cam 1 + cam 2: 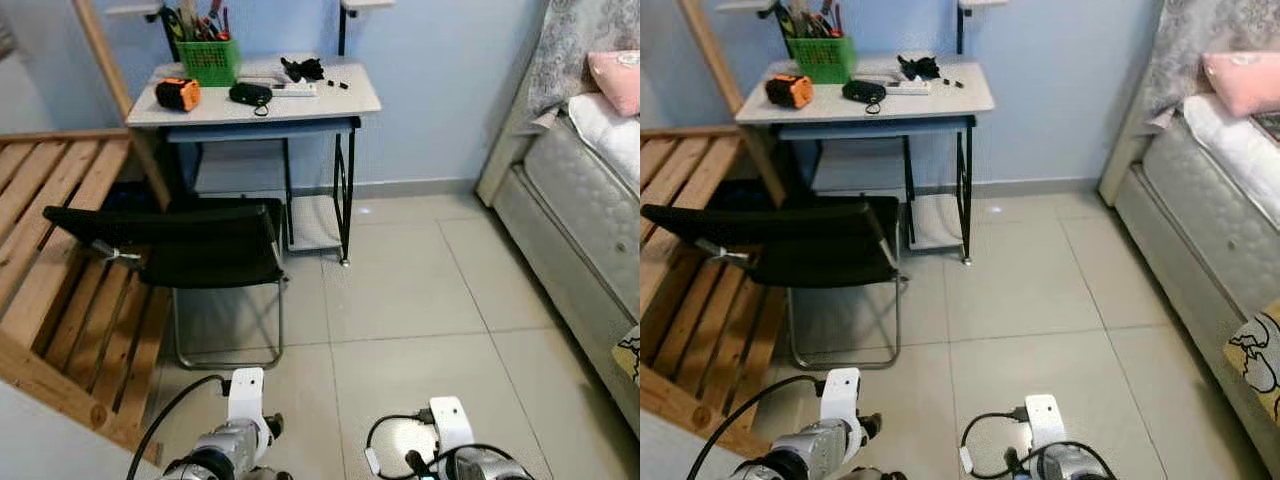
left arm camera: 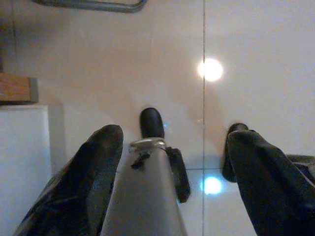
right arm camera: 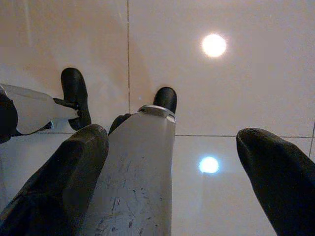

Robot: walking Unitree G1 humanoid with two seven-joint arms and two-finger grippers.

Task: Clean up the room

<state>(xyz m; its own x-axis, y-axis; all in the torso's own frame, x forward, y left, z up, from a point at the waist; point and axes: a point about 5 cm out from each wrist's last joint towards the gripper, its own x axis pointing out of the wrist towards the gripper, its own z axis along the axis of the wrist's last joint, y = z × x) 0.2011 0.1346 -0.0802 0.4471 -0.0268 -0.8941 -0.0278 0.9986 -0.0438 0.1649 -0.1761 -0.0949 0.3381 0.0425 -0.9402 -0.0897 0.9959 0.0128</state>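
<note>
My two pincers, left gripper [image 2: 170, 147] and right gripper [image 3: 172, 152], hang spread and empty above the pale tiled floor [image 1: 400, 300]. One black folding chair [image 1: 180, 245] fronts one grey desk [image 1: 330, 100] (one green basket [image 1: 208, 62], one orange tool [image 1: 178, 93]).

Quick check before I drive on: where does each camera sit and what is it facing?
Left eye: head, looking down at the desk, chair, bed; both forearms at the bottom edge.
Right eye: same scene, bed nearer.
Left wrist: on the hanging left arm, facing the floor; left gripper open, robot's leg and feet.
Right wrist: same, right gripper open.
Both wrist views share tiles and feet.
</note>
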